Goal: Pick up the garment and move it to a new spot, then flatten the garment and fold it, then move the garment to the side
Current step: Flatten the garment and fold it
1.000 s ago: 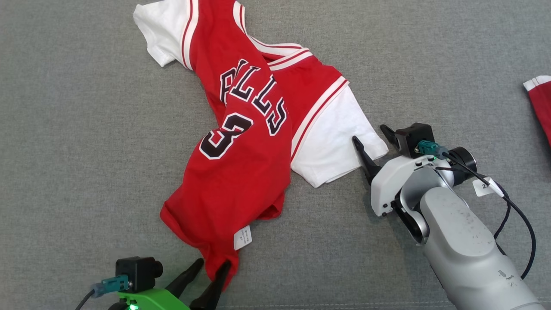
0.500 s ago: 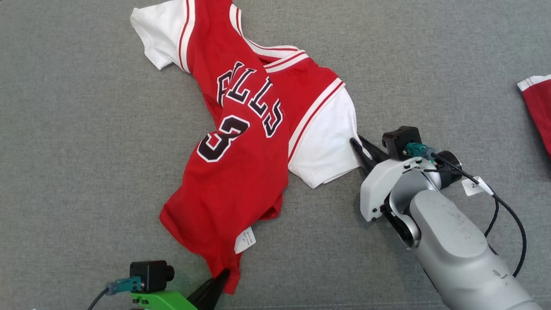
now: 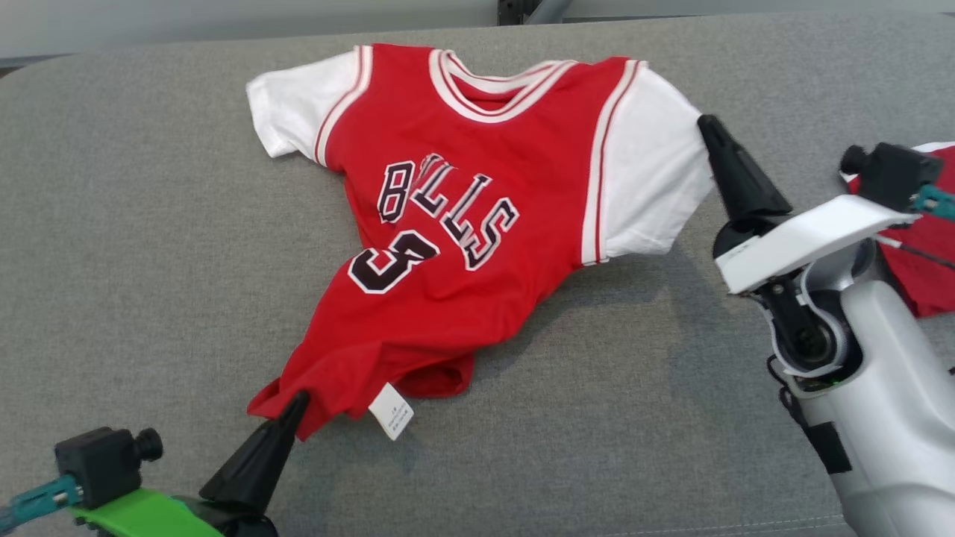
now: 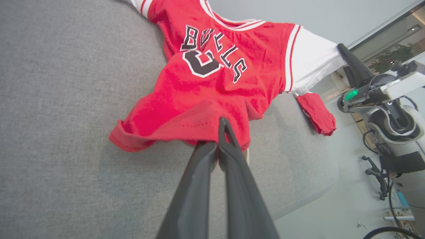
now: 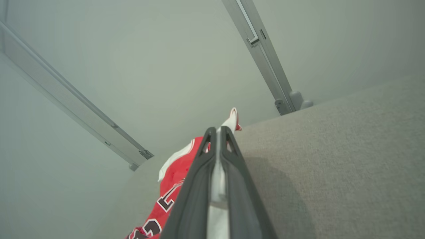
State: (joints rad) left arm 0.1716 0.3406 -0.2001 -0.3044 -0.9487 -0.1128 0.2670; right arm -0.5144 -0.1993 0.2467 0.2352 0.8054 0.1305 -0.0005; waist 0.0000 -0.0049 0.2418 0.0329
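Right: grey fabric-topped desk point(image 3: 149, 261) spans the head view, with its rear edge along the top. Garment point(image 3: 477, 224) is a red jersey with white sleeves, black lettering and a number. It sits mid-desk, chest side up, collar toward the far edge and hem toward the robot. Its right side and hem are raised off the desk, with a shadow underneath. The sleeve on the robot's left lies flat on the desk, and the hem is bunched and wrinkled. Right tool point(image 3: 705, 123) is clamped on the outer edge of the other white sleeve, and the right wrist view shows white cloth pinched between its fingers. Left tool point(image 3: 297, 403) is clamped on the hem's near-left corner, and the left wrist view shows its fingers together with red cloth at the tips. Second red cloth item point(image 3: 925, 261) lies at the desk's right edge behind the right arm, apart from the garment. White label point(image 3: 392, 410) hangs off the hem, near the left tool.
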